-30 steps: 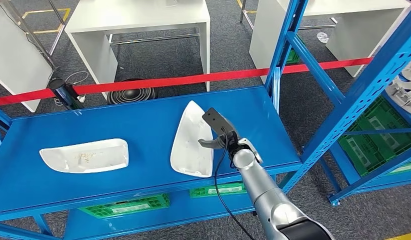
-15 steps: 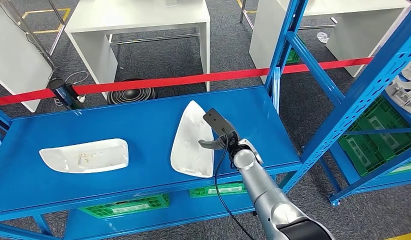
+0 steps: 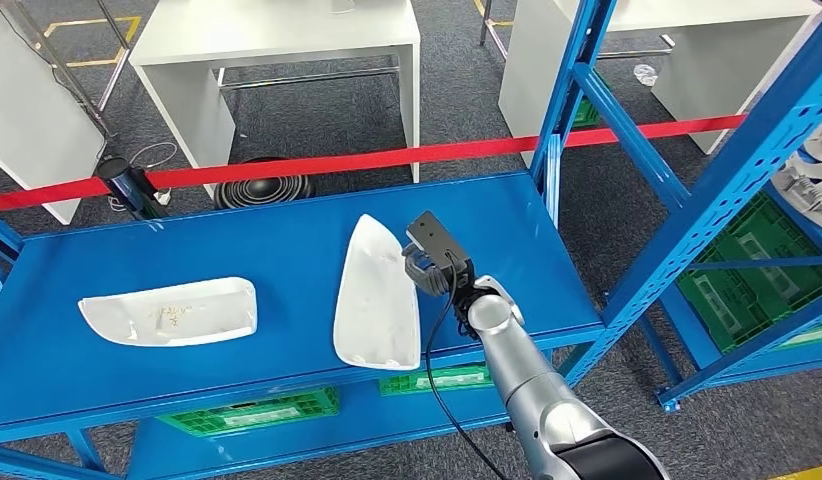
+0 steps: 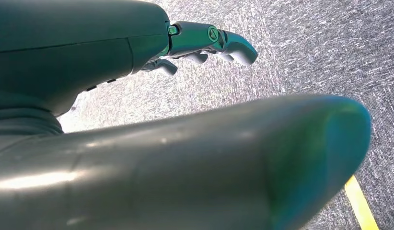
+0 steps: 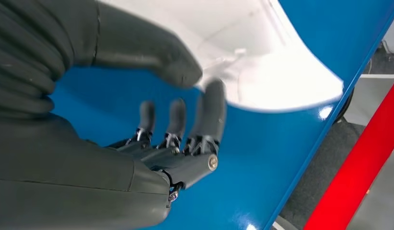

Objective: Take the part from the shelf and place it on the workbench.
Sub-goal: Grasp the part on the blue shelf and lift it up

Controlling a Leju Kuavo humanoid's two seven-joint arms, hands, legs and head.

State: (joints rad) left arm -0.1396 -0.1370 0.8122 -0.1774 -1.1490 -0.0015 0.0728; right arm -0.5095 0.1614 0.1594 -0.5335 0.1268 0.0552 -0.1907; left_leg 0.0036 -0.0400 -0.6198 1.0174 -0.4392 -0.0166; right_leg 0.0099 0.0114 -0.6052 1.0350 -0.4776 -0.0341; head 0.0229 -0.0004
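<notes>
Right hand [image 3: 424, 268] is beside the right edge of the white pointed plastic shell part [image 3: 374, 297], thumb [image 5: 137, 48] and dark fingers [image 5: 209, 112] curled, holding nothing. Part sits on the blue metal shelf deck [image 3: 287, 240], right of centre, lying flat. Second white plastic shell [image 3: 172, 311] lies flat, well to the left. Left hand [image 4: 204, 43] hangs over grey carpet [image 4: 319, 43], fingers loosely spread, holding nothing.

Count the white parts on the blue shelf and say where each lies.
2. One white part lies flat at the left of the blue shelf. The other is right of centre, lying flat beside the right hand.
</notes>
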